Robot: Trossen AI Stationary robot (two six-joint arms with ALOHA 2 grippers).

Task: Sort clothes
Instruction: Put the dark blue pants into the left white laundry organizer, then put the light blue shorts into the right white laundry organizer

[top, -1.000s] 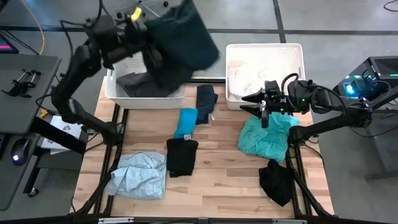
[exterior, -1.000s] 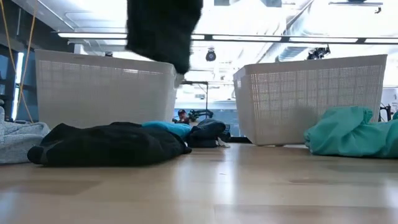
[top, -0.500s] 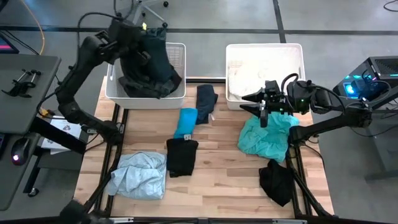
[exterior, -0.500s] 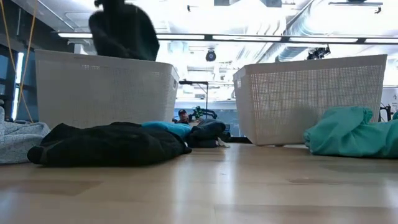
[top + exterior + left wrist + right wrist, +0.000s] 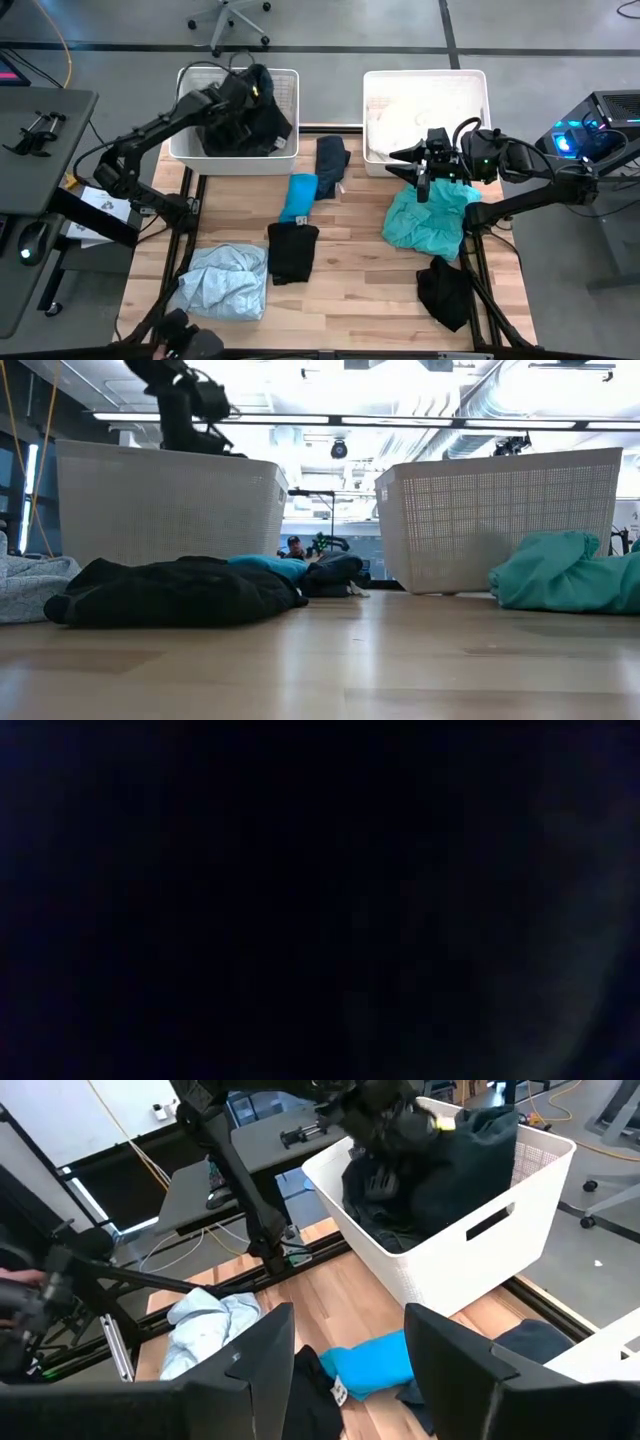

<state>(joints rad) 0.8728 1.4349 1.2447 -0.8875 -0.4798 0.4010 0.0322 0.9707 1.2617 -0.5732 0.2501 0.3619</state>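
No readable text, labels, brands or numbers are showing in any view. One candidate is the white sheet [image 5: 100, 207] lying off the table edge below the left arm, well away from its pincer; it's carrying dark marks, but they're too small to read. Left wrist view is showing only darkness.

left wrist view all dark, left tool [image 5: 243, 100] buried in dark clothes [image 5: 262, 128]
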